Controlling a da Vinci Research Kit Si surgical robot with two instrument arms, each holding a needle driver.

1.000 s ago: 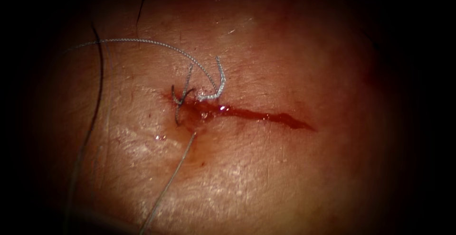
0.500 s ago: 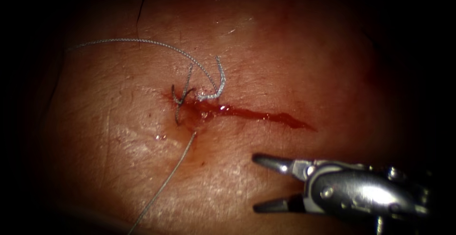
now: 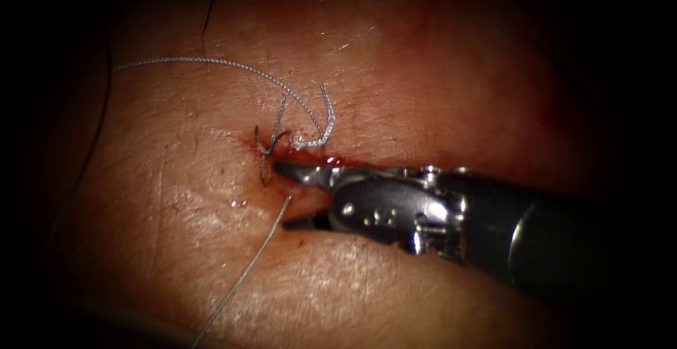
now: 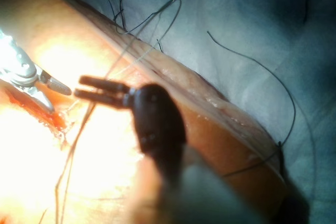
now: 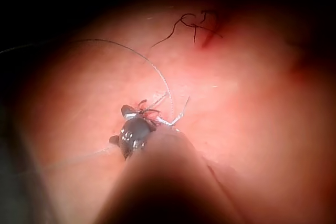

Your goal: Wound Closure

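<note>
The right arm's silver two-jawed tool [image 3: 288, 196] has moved up to the left end of the red cut [image 3: 337, 160] in the pale pink tissue [image 3: 395, 285], jaws spread, holding nothing, beside the grey braided thread's knot [image 3: 310, 139]. The left arm's dark tool [image 4: 81, 87] hovers nearby, jaws slightly parted, empty.

- The right tool [image 3: 300, 195] is polished metal on its jaws and wrist, glossy with bright glints; its shaft behind is dark and matt.
- The left tool [image 4: 93, 88] looks dark and dull.
- The tissue [image 3: 395, 285] is moist and shiny, finely wrinkled.
- The thread [image 3: 243, 278] is thin, braided and pale grey.
- The red fluid [image 3: 331, 158] is wet and glossy.
- The cloth [image 4: 252, 19] is matt and softly creased.
</note>
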